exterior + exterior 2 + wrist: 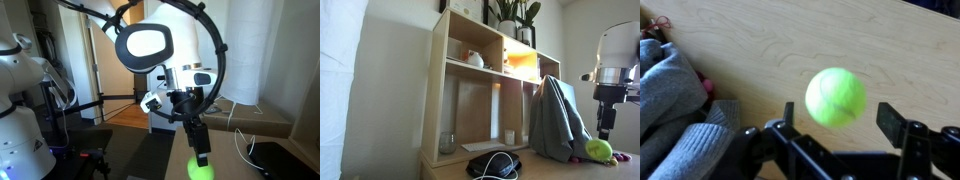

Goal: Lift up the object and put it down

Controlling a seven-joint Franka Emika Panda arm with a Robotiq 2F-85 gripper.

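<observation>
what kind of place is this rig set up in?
Probably a home or home-office room, not a lab: a wooden shelf unit with potted plants on top, and a gray garment heaped on the wooden desk.

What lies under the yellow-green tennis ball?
Under the yellow-green tennis ball only the light wooden tabletop shows. The spot directly beneath is covered by the ball itself, so whether it touches the wood cannot be seen.

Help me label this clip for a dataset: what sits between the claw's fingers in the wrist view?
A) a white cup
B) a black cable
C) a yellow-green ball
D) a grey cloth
C: the wrist view shows the yellow-green ball on the wooden table, between the fingers of the open claw.
</observation>
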